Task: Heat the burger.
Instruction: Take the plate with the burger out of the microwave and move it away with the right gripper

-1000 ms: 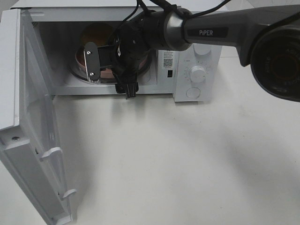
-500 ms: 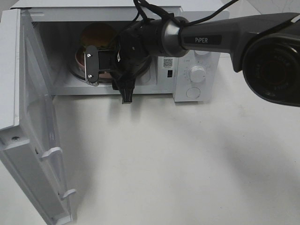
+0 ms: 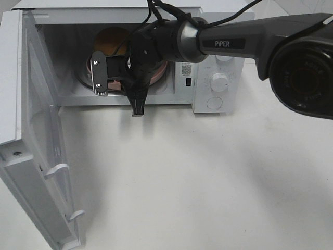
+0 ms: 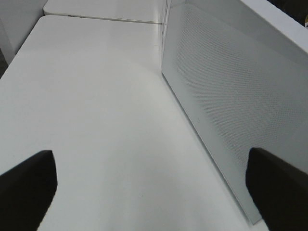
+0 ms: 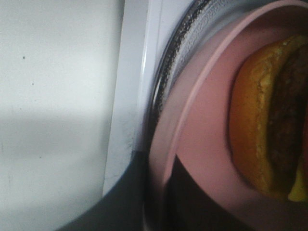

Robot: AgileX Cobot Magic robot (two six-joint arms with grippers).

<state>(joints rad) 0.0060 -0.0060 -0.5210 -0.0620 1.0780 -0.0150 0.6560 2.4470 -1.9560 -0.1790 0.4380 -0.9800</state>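
Note:
The burger point(image 3: 107, 39) lies on a round pink plate point(image 3: 158, 74) on the glass turntable inside the open microwave point(image 3: 218, 39). My right gripper point(image 3: 103, 78) reaches into the cavity from the right and covers most of the plate. In the right wrist view the plate's rim point(image 5: 169, 144) runs between the two dark jaws of the right gripper point(image 5: 159, 207), which is shut on it. The burger point(image 5: 269, 120) shows its bun and dark layers just beyond. My left gripper point(image 4: 154, 192) is open and holds nothing, high over the table beside the door's mesh panel point(image 4: 231, 96).
The microwave door point(image 3: 31, 146) hangs wide open at the left and reaches far out over the white table point(image 3: 197, 177). The dial point(image 3: 220, 82) and a round button point(image 3: 214, 103) are on the panel at the right. The right arm point(image 3: 250, 36) crosses above the microwave.
The right gripper's jaws have closed from wide apart onto the pink plate's rim, and the wrist has shifted slightly left. The left gripper has not moved.

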